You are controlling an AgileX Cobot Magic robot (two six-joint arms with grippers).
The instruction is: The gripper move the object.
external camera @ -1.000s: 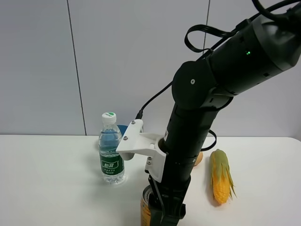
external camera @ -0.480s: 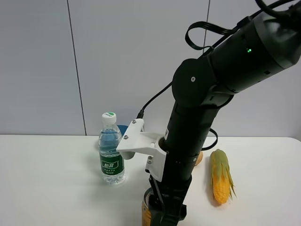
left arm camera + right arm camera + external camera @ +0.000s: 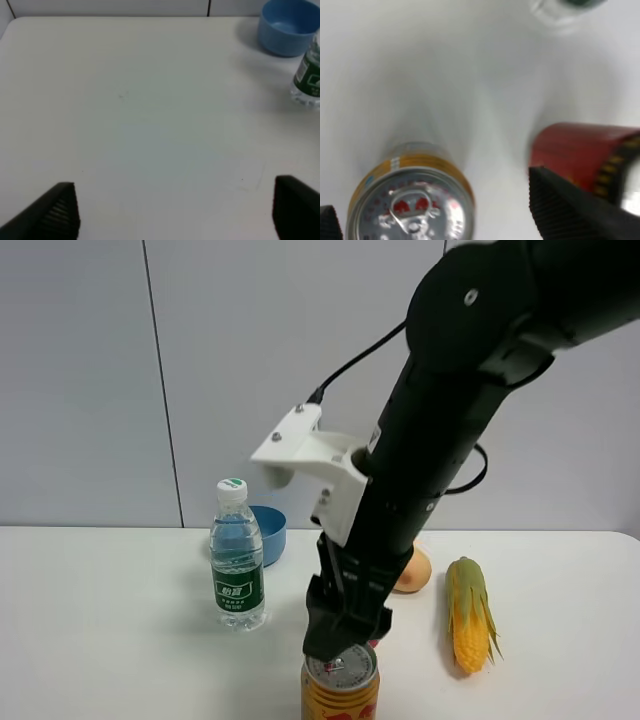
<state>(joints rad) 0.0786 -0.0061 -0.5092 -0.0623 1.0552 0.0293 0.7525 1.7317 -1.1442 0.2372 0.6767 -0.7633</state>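
Note:
The gold-orange can (image 3: 340,692) with a silver pull-tab top stands upright at the front edge of the white table (image 3: 110,620). My right gripper (image 3: 343,635) hangs just above its top, open and empty. In the right wrist view the can (image 3: 412,200) sits below and between the two spread black fingers (image 3: 570,210), apart from both. The taller red can (image 3: 575,150) stands close beside it. My left gripper (image 3: 175,215) is open and empty over bare table; only its two fingertips (image 3: 55,210) show.
A water bottle (image 3: 237,560) with a green label stands left of the can, with a blue bowl (image 3: 270,533) behind it. A corn cob (image 3: 470,612) and a round orange fruit (image 3: 412,570) lie to the right. Bowl (image 3: 287,25) and bottle (image 3: 307,80) also show in the left wrist view.
The right arm has risen. Its gripper, which was down around the gold-orange can, is now above it, and the can's top shows. The can has stayed in place.

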